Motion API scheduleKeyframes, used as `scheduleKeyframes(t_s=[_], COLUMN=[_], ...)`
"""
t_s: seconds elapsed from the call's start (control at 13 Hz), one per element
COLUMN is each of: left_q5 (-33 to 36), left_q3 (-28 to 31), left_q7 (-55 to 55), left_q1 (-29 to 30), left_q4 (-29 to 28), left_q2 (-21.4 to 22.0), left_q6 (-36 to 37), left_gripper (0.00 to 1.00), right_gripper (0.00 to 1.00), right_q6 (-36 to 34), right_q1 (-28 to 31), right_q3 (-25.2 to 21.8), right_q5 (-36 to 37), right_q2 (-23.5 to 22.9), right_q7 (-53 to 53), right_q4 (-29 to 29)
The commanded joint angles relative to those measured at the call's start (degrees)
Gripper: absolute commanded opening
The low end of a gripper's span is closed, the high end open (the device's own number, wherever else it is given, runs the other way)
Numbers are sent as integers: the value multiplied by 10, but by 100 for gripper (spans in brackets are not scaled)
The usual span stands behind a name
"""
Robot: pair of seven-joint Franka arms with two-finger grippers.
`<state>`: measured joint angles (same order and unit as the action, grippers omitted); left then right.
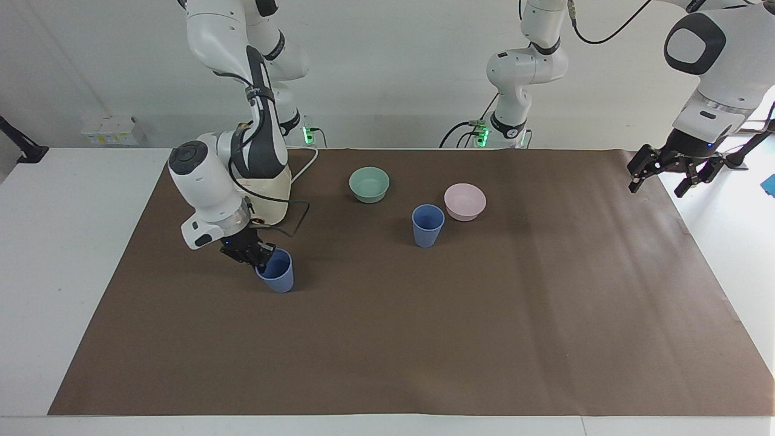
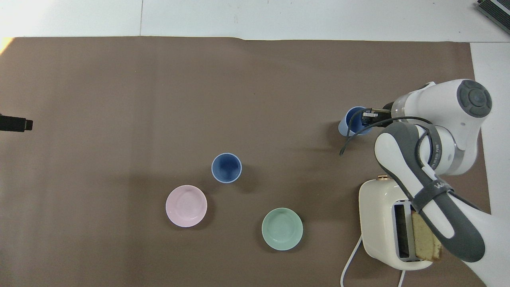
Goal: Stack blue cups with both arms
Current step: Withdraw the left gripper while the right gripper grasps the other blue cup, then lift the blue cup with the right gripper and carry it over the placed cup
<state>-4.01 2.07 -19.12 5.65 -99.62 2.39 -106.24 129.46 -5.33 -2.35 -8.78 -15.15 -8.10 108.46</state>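
Observation:
One blue cup [image 1: 278,275] stands upright on the brown mat, farther from the robots than the toaster; it also shows in the overhead view [image 2: 350,122]. My right gripper [image 1: 261,257] is down at this cup's rim, one finger inside and one outside, shut on the wall nearest the toaster. The second blue cup [image 1: 427,225] stands upright near the mat's middle, beside the pink bowl, and shows in the overhead view [image 2: 226,168]. My left gripper [image 1: 659,181] hangs open and empty, raised over the mat's edge at the left arm's end; only its tip [image 2: 16,123] shows in the overhead view.
A teal-green bowl [image 1: 369,184] and a pink bowl [image 1: 465,201] sit nearer to the robots than the middle cup. A cream toaster [image 2: 382,223] with a bread slice [image 2: 426,239] stands by the right arm, its cable trailing on the mat.

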Motion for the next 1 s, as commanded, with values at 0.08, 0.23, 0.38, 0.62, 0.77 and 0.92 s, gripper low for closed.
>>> scheduleKeyframes(t_s=[0.08, 0.23, 0.38, 0.62, 0.77, 0.92], left_q5=[9, 8, 3, 3, 5, 8], left_q3=[-11, -27, -36, -44, -43, -43], left_q7=[-7, -7, 0, 1, 7, 30], left_q1=[-2, -13, -26, -33, -34, -37], left_q4=[78, 131, 150, 143, 143, 145], left_q2=[-22, -40, -41, -20, -20, -21], left_q6=[64, 104, 137, 157, 157, 157], left_gripper=[100, 100, 100, 100, 100, 100], right_gripper=[0, 0, 0, 0, 0, 0], right_q6=[-62, -88, -107, -176, -216, -232], right_q1=[-20, -31, -56, -109, -160, -213], right_q3=[2, 3, 3, 4, 3, 4], right_q5=[-5, -4, -4, 3, 30, 44], right_q2=[7, 18, 35, 39, 40, 42], right_q7=[-5, -5, -9, -92, -142, -204], right_q4=[-57, -73, -83, -148, -181, -194])
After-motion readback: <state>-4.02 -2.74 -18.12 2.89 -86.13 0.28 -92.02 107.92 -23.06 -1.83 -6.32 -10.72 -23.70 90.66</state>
